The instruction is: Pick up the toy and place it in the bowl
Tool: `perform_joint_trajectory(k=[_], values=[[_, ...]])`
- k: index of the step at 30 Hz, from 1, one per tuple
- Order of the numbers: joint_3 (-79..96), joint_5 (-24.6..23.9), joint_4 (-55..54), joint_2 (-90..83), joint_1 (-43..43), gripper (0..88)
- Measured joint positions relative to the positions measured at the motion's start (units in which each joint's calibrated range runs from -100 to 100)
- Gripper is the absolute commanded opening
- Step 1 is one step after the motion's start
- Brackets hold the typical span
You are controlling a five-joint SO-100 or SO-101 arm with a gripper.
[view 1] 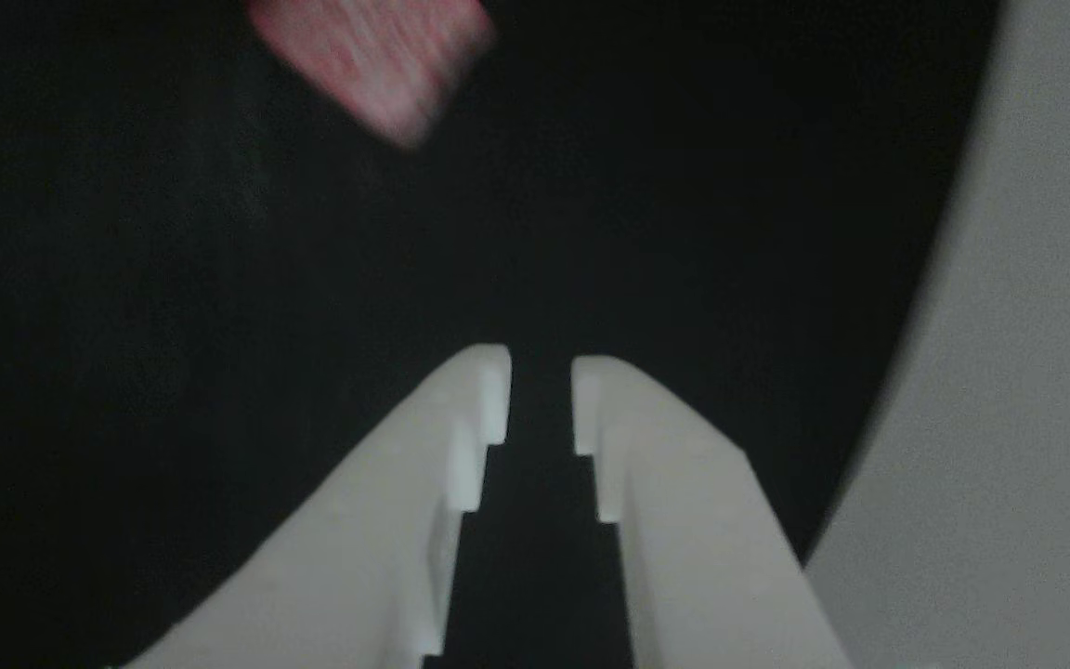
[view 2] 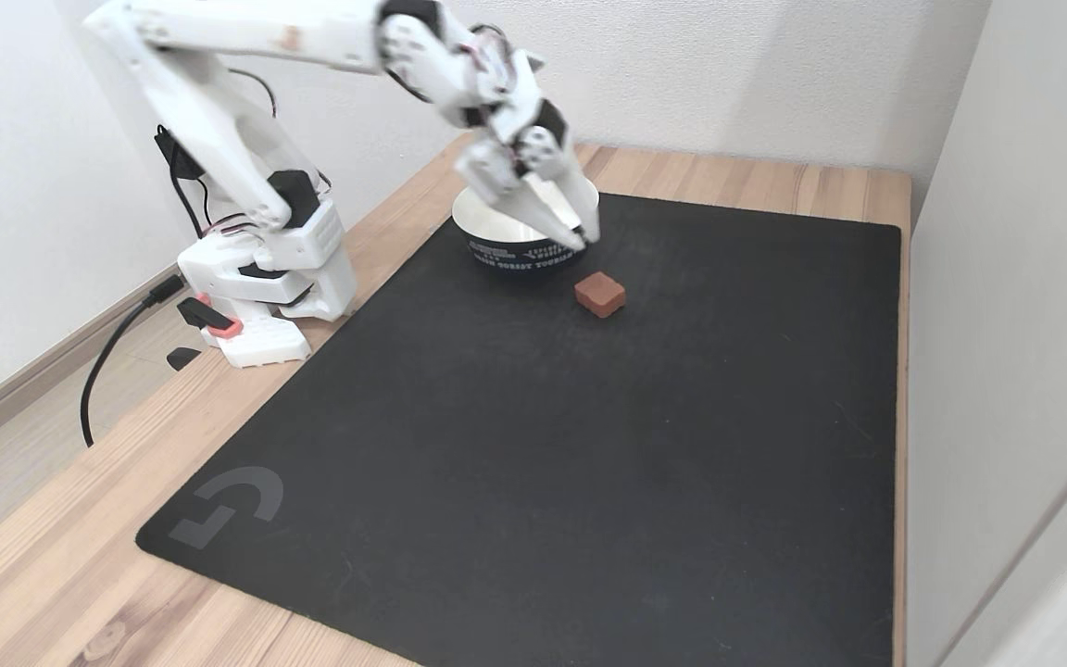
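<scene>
The toy (view 2: pixel 600 294), a small red-pink cube, sits on the black mat just right of and in front of the bowl (view 2: pixel 520 255) in the fixed view. My gripper (view 2: pixel 586 239) hangs over the bowl's right rim, a little above and behind the toy, its white fingers converging at the tips. In the other view the gripper (view 1: pixel 540 372) shows a narrow slit between the notched fingers with nothing in it. There the toy (view 1: pixel 372 56) is blurred at the top left, and the bowl's off-white curved surface (view 1: pixel 1037 372) fills the right side.
The black mat (view 2: pixel 543 445) covers most of the wooden table (view 2: pixel 52 574). The arm's base (view 2: pixel 265 287) stands at the mat's left edge with a cable trailing off. A pale wall panel (view 2: pixel 1006 278) borders the table on the right.
</scene>
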Motion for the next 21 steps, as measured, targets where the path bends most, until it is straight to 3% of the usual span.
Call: perform_joint_trajectory(k=[6,21], values=[[-8.2,0.4,0.6,11.2,-3.4,2.3],[-32.6,0.1,16.3,30.9,-4.3,2.3]])
